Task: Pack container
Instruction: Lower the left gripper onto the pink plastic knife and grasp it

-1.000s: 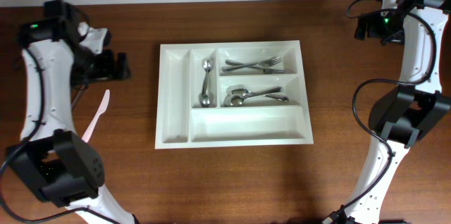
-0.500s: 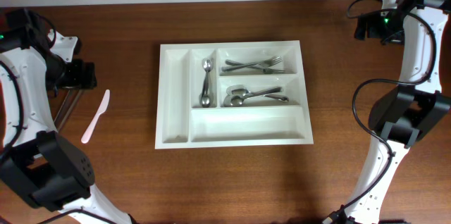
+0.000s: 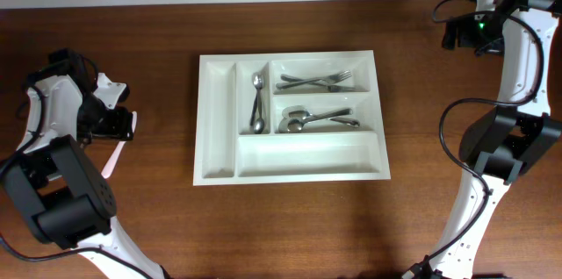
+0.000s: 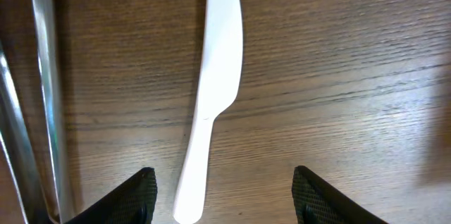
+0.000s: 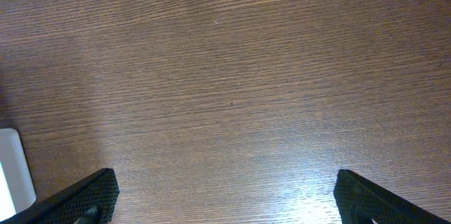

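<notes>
The white container (image 3: 204, 121) lies mid-table. It holds two spoons (image 3: 256, 102) in one narrow compartment, forks (image 3: 320, 79) in the top wide one and spoons (image 3: 316, 121) in the middle one. A white plastic knife (image 4: 211, 90) lies on the table to its left, and its lower end shows in the overhead view (image 3: 110, 163). My left gripper (image 4: 225, 196) is open just above the knife, whose handle end sits between the fingers, nearer the left one; it also shows in the overhead view (image 3: 118, 125). My right gripper (image 5: 225, 196) is open and empty over bare wood at the far right (image 3: 452, 33).
Shiny metal utensils (image 4: 42, 76) lie side by side just left of the plastic knife. A white corner of the container (image 5: 14, 175) shows at the left edge of the right wrist view. The container's left narrow compartment and bottom wide compartment hold nothing.
My left arm swung toward me and slightly left, and now sits over the plastic knife. The knife, the container and the right arm have not moved.
</notes>
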